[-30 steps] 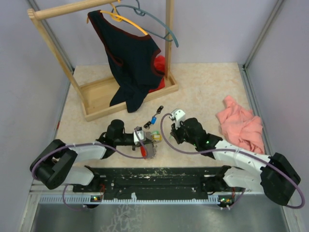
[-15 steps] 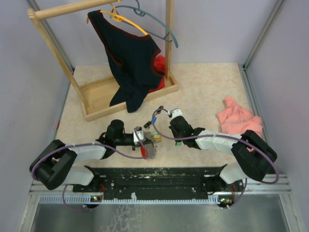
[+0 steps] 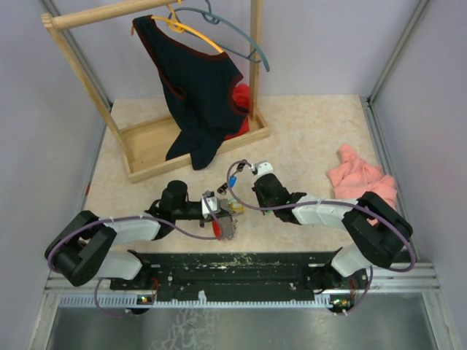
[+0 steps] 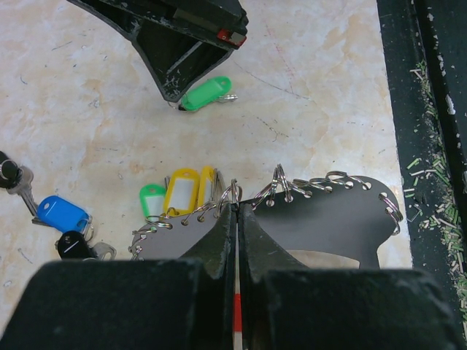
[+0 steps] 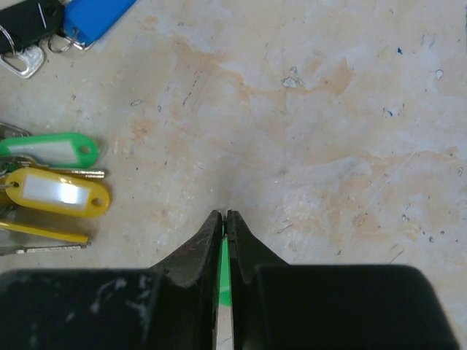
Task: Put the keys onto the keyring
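My left gripper (image 4: 236, 206) is shut on the top edge of the keyring (image 4: 321, 211), a grey piece edged with small wire rings, low over the table. A green key (image 4: 152, 198) and a yellow key (image 4: 182, 191) hang from it. A loose green key (image 4: 206, 92) lies flat further out, and my right gripper (image 4: 175, 98) is shut with its tip at that key's left end. I cannot tell whether it pinches the key. A blue key (image 4: 62, 214) lies to the left. The right gripper (image 5: 224, 214) points at the loose green key in the right wrist view.
A wooden clothes rack (image 3: 146, 149) with a dark garment (image 3: 197, 95) and hangers stands at the back left. A pink cloth (image 3: 361, 182) lies at the right. A black fob (image 4: 73, 244) sits by the blue key. The black rail (image 3: 233, 266) runs along the near edge.
My right arm has come down by the loose keys. The left arm and the keyring have not moved.
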